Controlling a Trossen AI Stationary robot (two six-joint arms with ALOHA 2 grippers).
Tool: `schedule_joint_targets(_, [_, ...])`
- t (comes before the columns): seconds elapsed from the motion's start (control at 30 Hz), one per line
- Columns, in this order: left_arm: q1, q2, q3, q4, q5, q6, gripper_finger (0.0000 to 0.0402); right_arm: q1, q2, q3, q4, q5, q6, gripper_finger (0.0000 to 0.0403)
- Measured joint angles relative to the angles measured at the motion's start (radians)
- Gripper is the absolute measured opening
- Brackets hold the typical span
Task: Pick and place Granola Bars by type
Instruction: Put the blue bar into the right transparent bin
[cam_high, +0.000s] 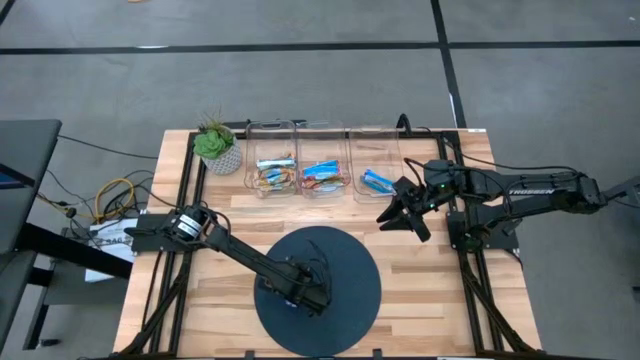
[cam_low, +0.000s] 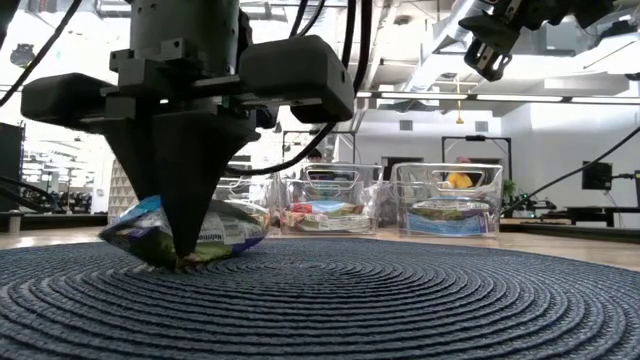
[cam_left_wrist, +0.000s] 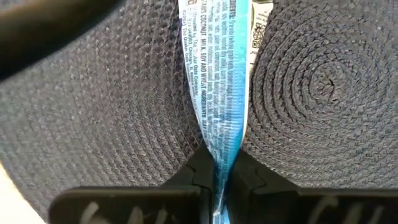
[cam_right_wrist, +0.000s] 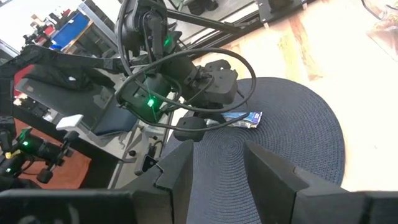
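A silvery light-blue granola bar (cam_low: 225, 235) lies on the round dark woven mat (cam_high: 355, 275), near its left side. My left gripper (cam_low: 186, 255) stands over the bar, pointing down, shut on it. The same bar (cam_left_wrist: 214, 74) runs away from the fingers in the left wrist view, and it also shows in the right wrist view (cam_right_wrist: 241, 117). My right gripper (cam_high: 404, 212) hovers open above the table just in front of the right bin, touching nothing. Its fingers (cam_right_wrist: 217, 168) frame the mat from afar. My left gripper pinches the bar's blue wrapper (cam_left_wrist: 221, 158) between its two fingertips, from above, pointing down, with the fingers across the bar. In the low view the bar sticks out on both sides of the fingers (cam_low: 170, 225) and its underside rests on the mat.
Three clear bins stand in a row at the far edge: the left one (cam_high: 272, 175) holds multicoloured bars, the middle one (cam_high: 325, 175) blue and mixed wrappers, the right one (cam_high: 378, 180) a blue bar. A potted plant (cam_high: 215, 148) stands left of them.
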Motion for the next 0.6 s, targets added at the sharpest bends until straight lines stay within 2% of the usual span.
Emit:
schedule_joint_targets(0.1, [0.001,0.0,0.034,-0.052,-0.021,0.004,0.0005,0.0,0.0,0.0,-0.002,0.001,0.037,0.0134])
schedule_joint_targets(0.23, [0.013,-0.007,0.114,-0.147,-0.101,0.006,0.0006,0.0,0.013,0.0,-0.017,0.027,0.116,0.0134])
schedule_joint_targets(0.6, [0.118,-0.013,0.424,-0.353,-0.465,0.052,0.0002,-0.042,0.107,0.0,-0.013,0.03,0.208,0.0134])
